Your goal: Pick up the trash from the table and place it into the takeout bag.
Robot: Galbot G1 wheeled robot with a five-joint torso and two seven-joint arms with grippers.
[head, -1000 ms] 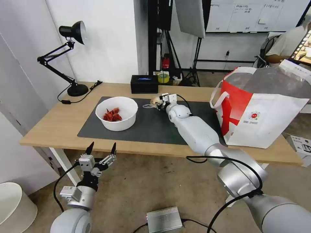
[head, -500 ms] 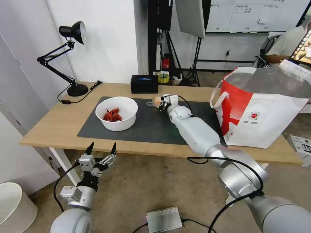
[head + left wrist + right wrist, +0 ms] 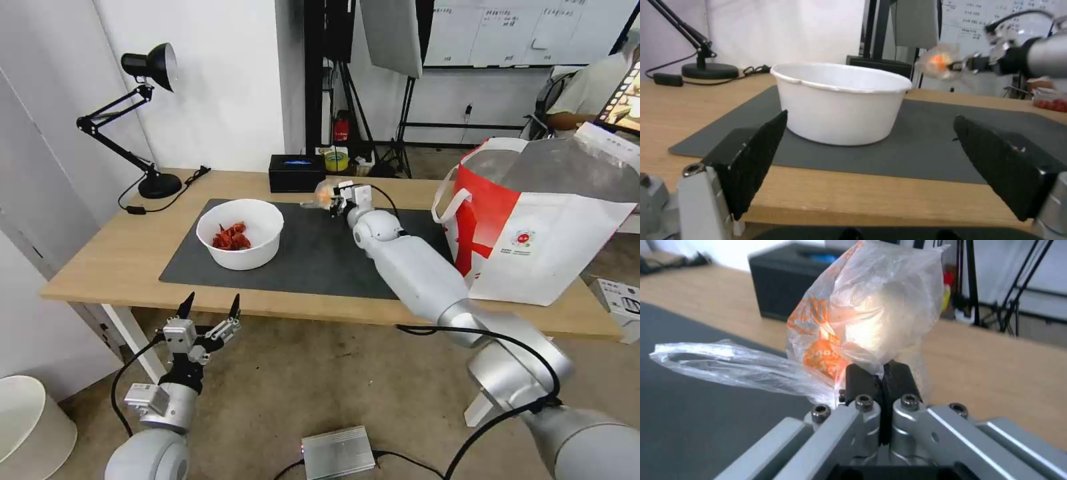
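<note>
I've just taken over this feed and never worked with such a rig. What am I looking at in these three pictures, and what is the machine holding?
It is a two-armed wheeled robot. The head view looks down from its head; the other two come from cameras on its wrists. The right gripper is shut on a clear bag with a beige lump, held above the dark mat on the table. The left gripper hangs open, low before the table edge. On the mat stands a white bowl with red shells. The takeout bag stands open at the table's right end. A black box and a desk lamp stand at the back.
</note>
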